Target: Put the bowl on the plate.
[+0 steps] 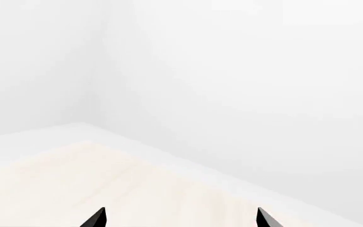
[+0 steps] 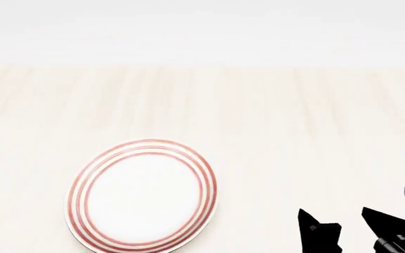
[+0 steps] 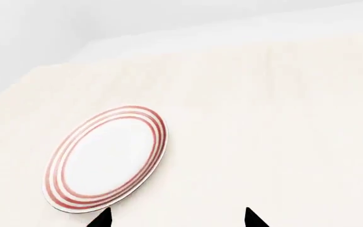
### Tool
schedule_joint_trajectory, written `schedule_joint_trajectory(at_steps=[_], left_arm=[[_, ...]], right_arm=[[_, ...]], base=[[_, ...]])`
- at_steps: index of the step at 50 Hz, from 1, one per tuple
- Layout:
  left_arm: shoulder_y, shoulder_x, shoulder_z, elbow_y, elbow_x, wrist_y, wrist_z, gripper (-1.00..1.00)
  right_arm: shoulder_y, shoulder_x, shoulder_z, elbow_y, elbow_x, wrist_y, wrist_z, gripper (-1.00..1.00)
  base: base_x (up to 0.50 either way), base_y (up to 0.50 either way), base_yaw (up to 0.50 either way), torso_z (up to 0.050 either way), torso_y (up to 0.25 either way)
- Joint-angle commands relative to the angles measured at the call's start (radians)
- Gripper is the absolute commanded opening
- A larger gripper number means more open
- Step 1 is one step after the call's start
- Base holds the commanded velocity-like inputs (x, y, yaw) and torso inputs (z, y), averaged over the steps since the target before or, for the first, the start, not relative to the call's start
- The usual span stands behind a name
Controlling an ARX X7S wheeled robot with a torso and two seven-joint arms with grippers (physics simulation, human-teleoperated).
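Right gripper (image 2: 350, 224), nearest the head camera at the lower right of its view: two black fingertips stand apart with pale surface visible between them, so the jaws are apart and hold nothing; the right wrist view confirms this, showing its two dark tips (image 3: 175, 218) well separated over bare wood. One plate (image 2: 142, 196), flat, round and white with three concentric red rings near its rim, lies on the surface at the lower left of centre in the head view, its near edge cut by the frame; its centre is bare. In the right wrist view the same plate (image 3: 106, 158) lies just beyond and to one side of the gripper tips, not touching them. The bowl appears in none of the three views, so its place cannot be told. Left gripper (image 1: 181, 218): two black tips show in the left wrist view, spread apart over the surface with nothing between them; in the head view only a small dark sliver shows at the left edge. One pale wood-grained surface (image 2: 280, 121) carries the plate; a plain white wall (image 1: 232, 71) rises behind it.
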Motion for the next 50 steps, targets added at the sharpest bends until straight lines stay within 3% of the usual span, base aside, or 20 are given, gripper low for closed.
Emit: schedule_joint_trajectory(at_steps=[1,50], left_arm=[[-0.001,-0.006,-0.006,0.001,-0.014,-0.002,-0.010,1.00],[0.012,-0.024,0.010,-0.004,-0.030,0.023,-0.028,1.00]], right_arm=[[0.175,-0.065,-0.113,0.017,-0.014,0.156,-0.007,1.00],[0.151,-0.041,-0.169,0.008,-0.015,0.242,0.021,1.00]], base=[[0.00,0.00,0.00,0.000,0.000],[0.00,0.00,0.00,0.000,0.000]])
